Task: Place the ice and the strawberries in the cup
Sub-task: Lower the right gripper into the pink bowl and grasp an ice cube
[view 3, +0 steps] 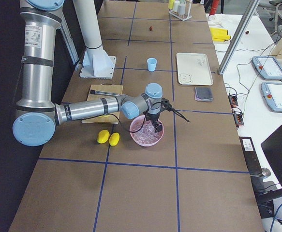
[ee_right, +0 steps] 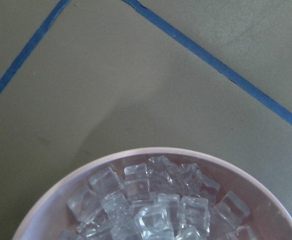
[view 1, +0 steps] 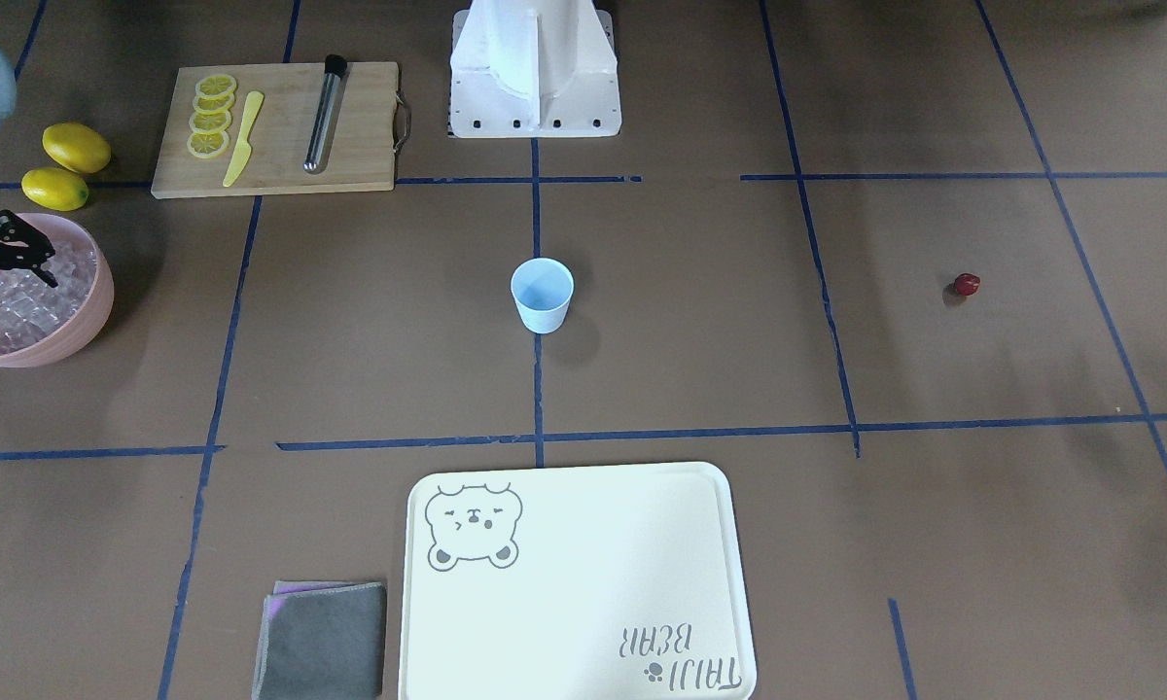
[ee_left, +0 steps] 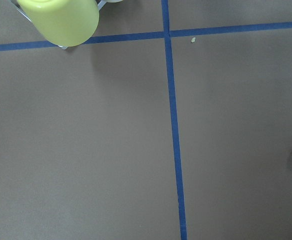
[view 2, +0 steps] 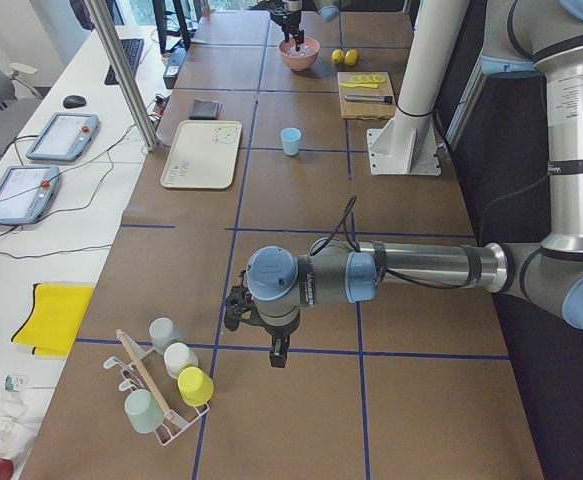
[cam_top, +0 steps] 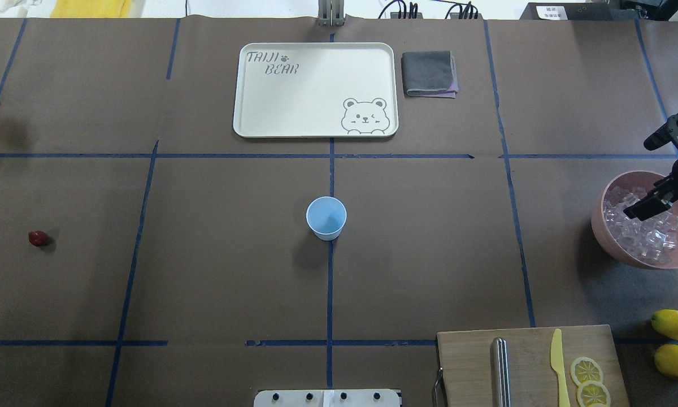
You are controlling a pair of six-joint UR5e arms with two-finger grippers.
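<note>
The pale blue cup (cam_top: 326,217) stands upright at the table's centre, also in the front view (view 1: 542,295). Clear ice cubes (cam_top: 644,234) fill a pink bowl (cam_top: 599,226) at the right edge; the right wrist view shows them close (ee_right: 151,200). My right gripper (cam_top: 652,172) is open wide, one finger over the ice, the other beyond the bowl's far rim. The dark red strawberry (cam_top: 38,238) lies alone at far left. My left gripper (view 2: 278,355) hangs over the table's left end, apart from the strawberry; I cannot tell if it is open.
A cream bear tray (cam_top: 316,90) and a grey cloth (cam_top: 429,73) lie at the far side. A cutting board (cam_top: 531,367) holds lemon slices, a yellow knife and a metal rod. Two lemons (cam_top: 677,339) lie beside it. A rack of cups (view 2: 166,385) stands near the left gripper.
</note>
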